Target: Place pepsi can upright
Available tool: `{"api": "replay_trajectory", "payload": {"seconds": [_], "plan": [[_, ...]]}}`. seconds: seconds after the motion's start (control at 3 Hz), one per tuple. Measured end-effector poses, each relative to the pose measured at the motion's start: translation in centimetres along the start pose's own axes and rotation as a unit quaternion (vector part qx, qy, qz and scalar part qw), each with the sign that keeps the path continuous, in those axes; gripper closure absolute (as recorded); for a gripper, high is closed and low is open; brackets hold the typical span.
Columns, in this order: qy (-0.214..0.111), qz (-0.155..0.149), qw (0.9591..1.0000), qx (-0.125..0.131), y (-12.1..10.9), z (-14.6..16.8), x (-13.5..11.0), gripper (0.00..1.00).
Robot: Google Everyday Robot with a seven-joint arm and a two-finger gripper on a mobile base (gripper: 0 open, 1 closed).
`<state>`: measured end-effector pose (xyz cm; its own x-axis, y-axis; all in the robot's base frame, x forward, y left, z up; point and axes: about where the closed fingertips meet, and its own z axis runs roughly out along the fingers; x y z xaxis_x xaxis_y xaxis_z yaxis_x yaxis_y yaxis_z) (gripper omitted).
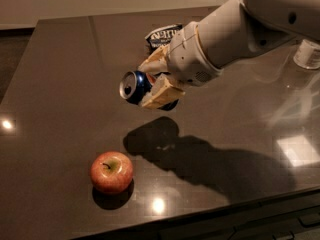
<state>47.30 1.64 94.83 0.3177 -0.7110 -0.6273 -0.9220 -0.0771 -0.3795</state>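
Observation:
The pepsi can [136,87], dark blue with a silver end, is held on its side above the dark table [60,84]. Its silver end faces left toward the camera. My gripper [152,81] is shut on the can, with one tan finger above it and one below it. The white arm reaches in from the upper right. The can hangs clear of the table; its shadow falls on the surface below it.
A red apple [111,172] sits on the table near the front edge, below and left of the can. A blue chip bag [161,35] lies behind the gripper, partly hidden by it. A white object [307,54] stands at the far right edge.

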Motion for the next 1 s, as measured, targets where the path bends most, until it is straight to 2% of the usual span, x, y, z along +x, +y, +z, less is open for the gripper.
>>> {"api": "replay_trajectory", "payload": {"seconds": [0.33, 0.67, 1.0], "plan": [[-0.038, 0.055, 0.9977, 0.013, -1.0, -0.2, -0.9, 1.0], [-0.089, 0.1, 0.99, 0.042, -1.3, 0.4, -1.1, 1.0], [-0.142, 0.127, 0.9783, 0.083, -2.0, 1.3, -0.4, 1.0]]}}
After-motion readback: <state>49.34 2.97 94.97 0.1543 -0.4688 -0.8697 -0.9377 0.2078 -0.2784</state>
